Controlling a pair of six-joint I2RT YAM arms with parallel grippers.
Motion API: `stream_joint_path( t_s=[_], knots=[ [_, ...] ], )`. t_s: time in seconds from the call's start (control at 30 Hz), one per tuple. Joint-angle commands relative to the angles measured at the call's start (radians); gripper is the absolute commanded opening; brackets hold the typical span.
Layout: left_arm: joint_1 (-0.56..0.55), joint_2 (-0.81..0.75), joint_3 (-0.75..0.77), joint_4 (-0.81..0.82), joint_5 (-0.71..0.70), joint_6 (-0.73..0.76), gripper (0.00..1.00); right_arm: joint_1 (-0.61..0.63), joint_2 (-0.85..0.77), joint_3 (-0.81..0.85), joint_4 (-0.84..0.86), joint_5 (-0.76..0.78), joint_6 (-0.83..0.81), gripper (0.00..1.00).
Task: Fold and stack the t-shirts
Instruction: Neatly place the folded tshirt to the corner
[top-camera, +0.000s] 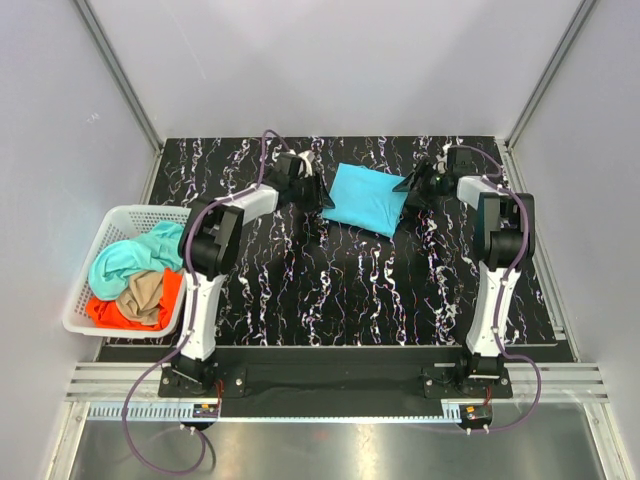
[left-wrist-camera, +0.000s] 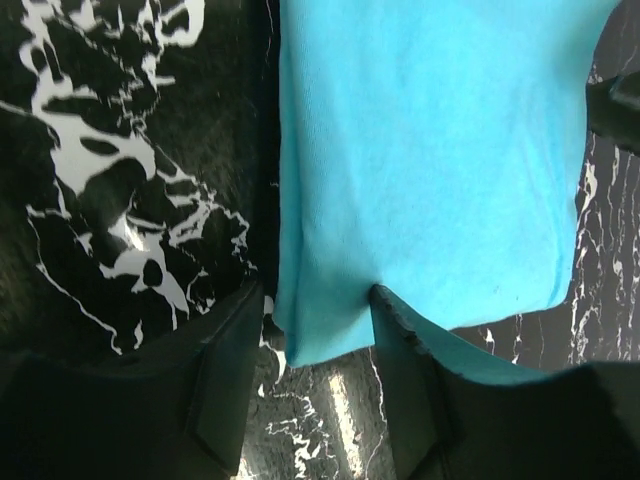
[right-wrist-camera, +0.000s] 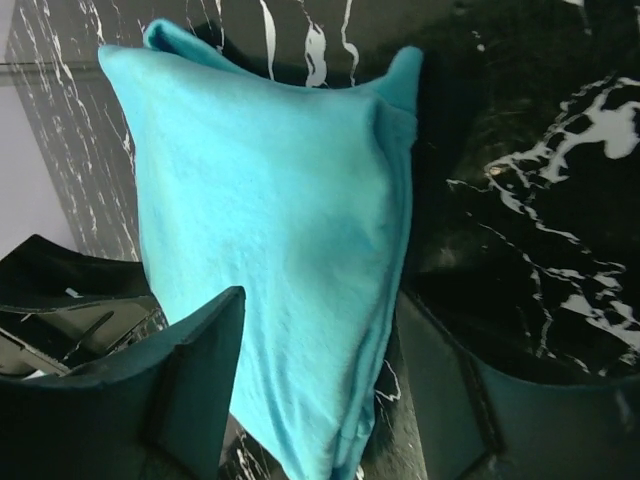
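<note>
The bright cyan t-shirt (top-camera: 365, 198) lies folded into a small rectangle at the back middle of the table. My left gripper (top-camera: 318, 195) is at its left edge. In the left wrist view the jaws (left-wrist-camera: 315, 300) stand wide apart, with a corner of the cyan cloth (left-wrist-camera: 420, 150) reaching between them. My right gripper (top-camera: 408, 188) is at the shirt's right edge. In the right wrist view its jaws (right-wrist-camera: 320, 300) are also wide apart, astride the end of the cyan cloth (right-wrist-camera: 270, 200). Neither pinches the cloth.
A white lattice basket (top-camera: 115, 215) stands at the left table edge. It holds a mint-teal t-shirt (top-camera: 125, 258), a tan one (top-camera: 145, 290) and an orange-red one (top-camera: 105, 313), all crumpled. The black marbled table (top-camera: 350, 290) is walled by grey panels.
</note>
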Motion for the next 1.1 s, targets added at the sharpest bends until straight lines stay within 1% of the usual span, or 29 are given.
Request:
stream_joint_path(
  t_s=[0.0, 0.13, 0.17, 0.23, 0.27, 0.3, 0.33, 0.4, 0.47, 0.53, 0.6, 0.63, 0.7, 0.77, 0.83, 0.9, 0.97, 1.0, 1.03, 1.07],
  knots=[
    [0.0, 0.034, 0.07, -0.069, -0.046, 0.047, 0.5, 0.026, 0.012, -0.021, 0.004, 0.081, -0.008, 0.68],
    [-0.003, 0.037, 0.059, -0.06, -0.026, 0.039, 0.42, 0.03, -0.001, -0.052, 0.007, 0.107, -0.022, 0.57],
    [-0.003, 0.036, 0.059, -0.063, -0.023, 0.036, 0.33, 0.03, -0.001, -0.05, -0.002, 0.111, -0.037, 0.46],
    [-0.005, 0.025, 0.065, -0.083, -0.026, 0.025, 0.3, 0.03, 0.004, -0.038, -0.034, 0.124, -0.057, 0.36],
    [-0.003, 0.018, 0.07, -0.106, -0.032, 0.025, 0.3, 0.028, 0.004, -0.035, -0.042, 0.126, -0.074, 0.32],
    [-0.003, -0.002, 0.071, -0.118, -0.042, 0.025, 0.37, 0.028, 0.004, -0.027, -0.053, 0.14, -0.08, 0.32],
    [-0.005, -0.015, 0.071, -0.131, -0.058, 0.027, 0.41, 0.03, 0.006, -0.023, -0.077, 0.149, -0.089, 0.32],
    [-0.003, -0.045, 0.079, -0.149, -0.066, 0.041, 0.46, 0.027, 0.004, -0.007, -0.103, 0.175, -0.103, 0.31],
    [0.001, -0.058, 0.099, -0.175, -0.074, 0.047, 0.47, 0.022, 0.006, -0.001, -0.11, 0.166, -0.109, 0.29],
    [0.001, -0.058, 0.128, -0.207, -0.071, 0.051, 0.5, 0.019, 0.013, 0.013, -0.113, 0.152, -0.117, 0.22],
    [0.001, -0.068, 0.169, -0.27, -0.072, 0.056, 0.5, 0.008, 0.028, 0.045, -0.124, 0.125, -0.132, 0.15],
    [0.0, -0.079, 0.178, -0.307, -0.08, 0.053, 0.51, 0.005, 0.035, 0.059, -0.136, 0.12, -0.151, 0.13],
    [-0.01, -0.133, 0.166, -0.327, -0.091, 0.05, 0.51, -0.004, 0.058, 0.12, -0.163, 0.132, -0.172, 0.09],
    [-0.019, -0.173, 0.151, -0.387, -0.094, 0.073, 0.51, -0.03, 0.082, 0.171, -0.214, 0.129, -0.203, 0.08],
    [-0.033, -0.249, 0.108, -0.436, -0.115, 0.107, 0.52, -0.059, 0.127, 0.27, -0.291, 0.137, -0.241, 0.08],
    [-0.051, -0.335, 0.061, -0.448, -0.112, 0.12, 0.52, -0.075, 0.176, 0.379, -0.365, 0.135, -0.27, 0.08],
    [-0.065, -0.381, 0.005, -0.473, -0.074, 0.134, 0.52, -0.088, 0.244, 0.485, -0.453, 0.167, -0.333, 0.08],
    [-0.075, -0.419, -0.015, -0.479, -0.059, 0.143, 0.53, -0.095, 0.266, 0.589, -0.531, 0.181, -0.351, 0.08],
    [-0.082, -0.436, -0.048, -0.488, -0.022, 0.153, 0.53, -0.099, 0.285, 0.634, -0.56, 0.196, -0.382, 0.08],
    [-0.088, -0.45, -0.061, -0.499, -0.017, 0.159, 0.53, -0.118, 0.311, 0.667, -0.581, 0.228, -0.393, 0.08]
  ],
)
